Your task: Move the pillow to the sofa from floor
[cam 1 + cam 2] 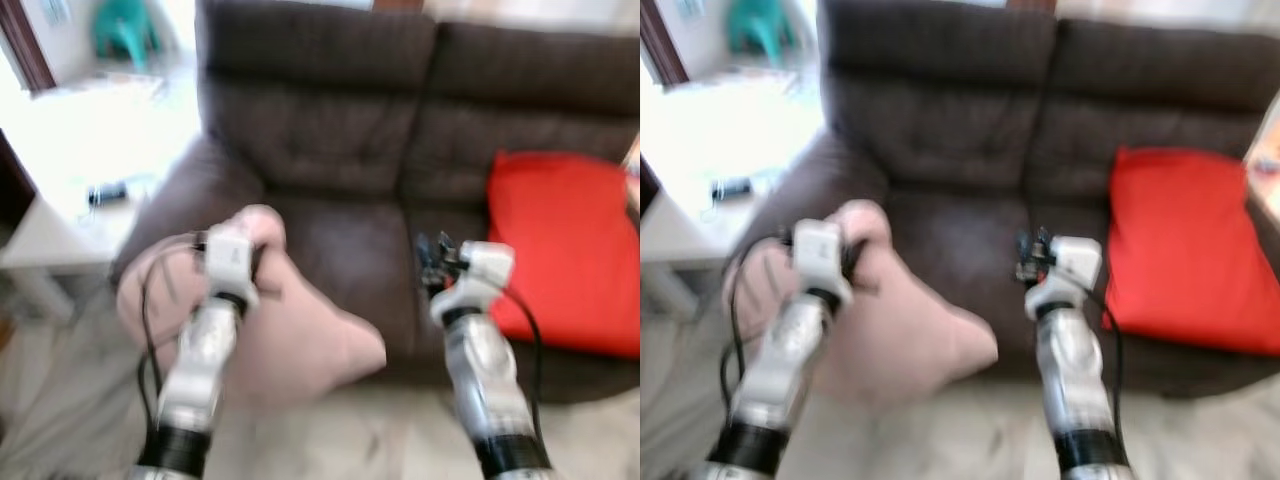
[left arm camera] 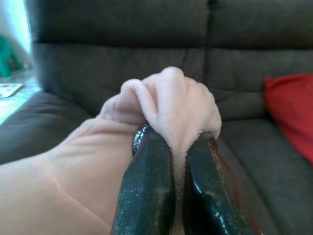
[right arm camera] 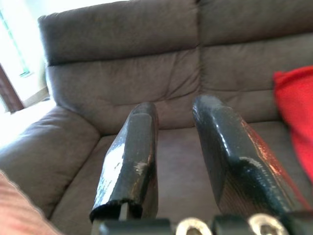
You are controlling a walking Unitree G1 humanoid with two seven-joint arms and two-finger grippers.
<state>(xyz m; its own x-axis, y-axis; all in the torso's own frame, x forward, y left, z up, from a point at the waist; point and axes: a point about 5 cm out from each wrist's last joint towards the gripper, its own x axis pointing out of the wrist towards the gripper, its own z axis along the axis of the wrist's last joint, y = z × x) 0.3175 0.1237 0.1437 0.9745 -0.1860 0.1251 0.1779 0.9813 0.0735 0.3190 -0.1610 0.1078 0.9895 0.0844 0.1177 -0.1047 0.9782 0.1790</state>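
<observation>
A pale pink pillow (image 1: 300, 340) hangs in front of the dark brown sofa (image 1: 340, 150), held up off the floor. My left gripper (image 1: 262, 262) is shut on a bunched corner of it; in the left wrist view the plush fabric (image 2: 171, 103) is pinched between the two black fingers (image 2: 146, 191). My right gripper (image 1: 432, 262) hovers open before the seat cushion (image 3: 181, 161), nothing between its fingers (image 3: 132, 161).
A red pillow (image 1: 570, 250) leans on the sofa's right seat. A white low table (image 1: 70, 220) with a small dark object stands to the left of the sofa arm. A teal chair (image 1: 125, 30) is far back left. Pale floor lies below.
</observation>
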